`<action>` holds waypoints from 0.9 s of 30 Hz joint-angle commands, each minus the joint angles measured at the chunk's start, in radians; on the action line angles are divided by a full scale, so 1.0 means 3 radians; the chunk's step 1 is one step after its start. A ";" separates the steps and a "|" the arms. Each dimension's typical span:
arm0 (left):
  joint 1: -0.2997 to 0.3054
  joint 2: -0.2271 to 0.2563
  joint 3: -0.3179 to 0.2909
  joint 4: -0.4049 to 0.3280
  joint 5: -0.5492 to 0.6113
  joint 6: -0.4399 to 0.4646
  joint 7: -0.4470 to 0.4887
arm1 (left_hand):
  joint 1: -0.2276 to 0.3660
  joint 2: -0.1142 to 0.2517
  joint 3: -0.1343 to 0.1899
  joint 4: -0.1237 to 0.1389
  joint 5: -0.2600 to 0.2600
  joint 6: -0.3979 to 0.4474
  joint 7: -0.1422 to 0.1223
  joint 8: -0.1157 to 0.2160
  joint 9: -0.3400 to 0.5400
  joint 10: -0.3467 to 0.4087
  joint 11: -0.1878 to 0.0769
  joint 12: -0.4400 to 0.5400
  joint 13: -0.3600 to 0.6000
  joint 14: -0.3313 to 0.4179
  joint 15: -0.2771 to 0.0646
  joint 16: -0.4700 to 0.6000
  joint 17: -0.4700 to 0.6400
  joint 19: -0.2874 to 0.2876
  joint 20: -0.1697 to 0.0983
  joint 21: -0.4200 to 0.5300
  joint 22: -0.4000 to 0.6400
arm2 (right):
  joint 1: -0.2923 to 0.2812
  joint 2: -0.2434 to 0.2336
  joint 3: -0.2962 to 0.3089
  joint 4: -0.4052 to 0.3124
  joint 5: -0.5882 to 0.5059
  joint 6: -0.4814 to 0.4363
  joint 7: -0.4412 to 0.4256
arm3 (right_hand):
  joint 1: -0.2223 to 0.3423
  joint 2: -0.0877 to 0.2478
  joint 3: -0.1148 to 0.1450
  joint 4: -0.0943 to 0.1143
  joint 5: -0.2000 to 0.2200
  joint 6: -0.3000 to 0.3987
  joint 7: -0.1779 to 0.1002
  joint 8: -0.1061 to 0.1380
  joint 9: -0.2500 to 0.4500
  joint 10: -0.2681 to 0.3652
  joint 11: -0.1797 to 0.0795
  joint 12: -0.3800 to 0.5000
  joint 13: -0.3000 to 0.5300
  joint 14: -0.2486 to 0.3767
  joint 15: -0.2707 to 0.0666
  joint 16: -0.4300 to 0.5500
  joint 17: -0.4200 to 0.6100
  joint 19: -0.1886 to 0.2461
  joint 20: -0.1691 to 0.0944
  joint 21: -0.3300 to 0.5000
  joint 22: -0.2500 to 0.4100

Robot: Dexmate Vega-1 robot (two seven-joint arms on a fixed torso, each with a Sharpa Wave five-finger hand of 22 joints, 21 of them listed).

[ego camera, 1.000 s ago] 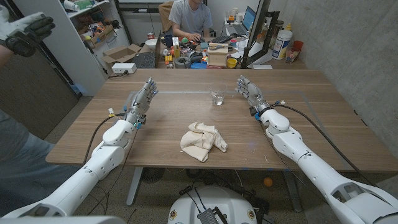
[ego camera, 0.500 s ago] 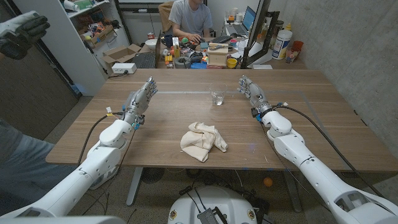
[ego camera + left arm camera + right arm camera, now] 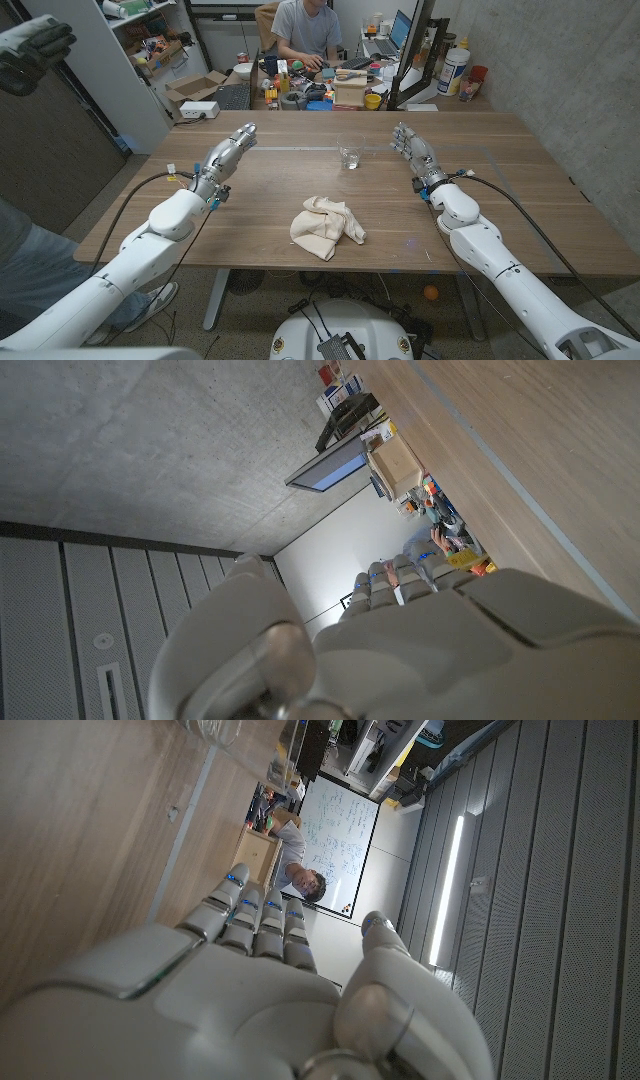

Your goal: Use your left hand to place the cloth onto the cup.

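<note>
Cream cloth (image 3: 326,227) lies crumpled on wooden table (image 3: 520,200), well apart from glass cup (image 3: 348,157).
Left hand (image 3: 226,159) and right hand (image 3: 415,153) empty, fingers extended, holding nothing.

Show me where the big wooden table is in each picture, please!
Head view: the table spreads across the middle, under both arms.
Left wrist view: it is the wood beyond the left hand.
Right wrist view: it is the wood beside the right hand.
Shared landmark: the pale stripe running across the tabletop; it crosses the wood in both wrist views too.
</note>
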 commanded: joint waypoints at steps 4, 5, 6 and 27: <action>0.0459 0.0519 -0.0242 -0.0796 0.0749 0.0204 0.0285 | 0.0225 0.0006 0.0051 -0.0142 0.0032 0.0046 -0.0010 0.0025 0.0012 0.0047 0.0016 0.0027 0.0010 0.0055 0.0005 0.0013 -0.0008 0.0069 0.0141 -0.0044 0.0008 | -0.0119 -0.0066 0.0067 -0.0192 -0.0006 0.0018 -0.0075 | 0.0037 -0.0008 0.0028 -0.0009 0.0023 0.0019 -0.0015 0.0019 0.0018 0.0027 -0.0008 0.0018 0.0018 0.0017 -0.0008 0.0017 0.0008 0.0012 0.0000 -0.0005 0.0011; 0.0490 0.0559 -0.0263 -0.0855 0.0813 0.0243 0.0301 | 0.0256 0.0005 0.0057 -0.0162 0.0031 0.0048 -0.0011 0.0026 0.0013 0.0046 0.0013 0.0025 0.0011 0.0059 0.0008 0.0011 -0.0009 0.0089 0.0190 -0.0047 0.0009 | -0.0122 -0.0055 0.0069 -0.0202 0.0002 0.0010 -0.0092 | 0.0037 -0.0008 0.0028 -0.0009 0.0023 0.0021 -0.0019 0.0019 0.0018 0.0027 -0.0006 0.0018 0.0018 0.0018 -0.0008 0.0017 0.0008 0.0012 0.0001 -0.0005 0.0011; 0.0521 0.0594 -0.0285 -0.0913 0.0887 0.0278 0.0323 | 0.0274 0.0003 0.0060 -0.0173 0.0031 0.0051 -0.0012 0.0027 0.0014 0.0047 0.0014 0.0024 0.0011 0.0062 0.0004 0.0010 -0.0009 0.0097 0.0221 -0.0051 0.0009 | -0.0119 -0.0059 0.0065 -0.0206 -0.0006 0.0013 -0.0092 | 0.0037 -0.0008 0.0028 -0.0010 0.0023 0.0022 -0.0021 0.0020 0.0018 0.0029 -0.0006 0.0019 0.0018 0.0018 -0.0009 0.0017 0.0008 0.0011 0.0002 -0.0006 0.0011; 0.0752 0.0876 -0.0405 -0.1757 0.2202 0.0827 0.0471 | 0.0506 -0.0043 0.0074 -0.0324 0.0030 0.0306 -0.0075 0.0096 0.0026 0.0293 0.0019 0.0093 0.0025 0.0308 -0.0006 0.0055 -0.0004 0.0318 0.0572 -0.0098 0.0020 | -0.0039 -0.0014 0.0052 -0.0095 0.0015 0.0167 -0.0049 | 0.0041 -0.0008 0.0031 -0.0012 0.0025 0.0024 -0.0048 0.0016 0.0019 0.0038 -0.0009 0.0020 0.0019 0.0025 -0.0011 0.0018 0.0007 0.0012 -0.0005 -0.0011 0.0013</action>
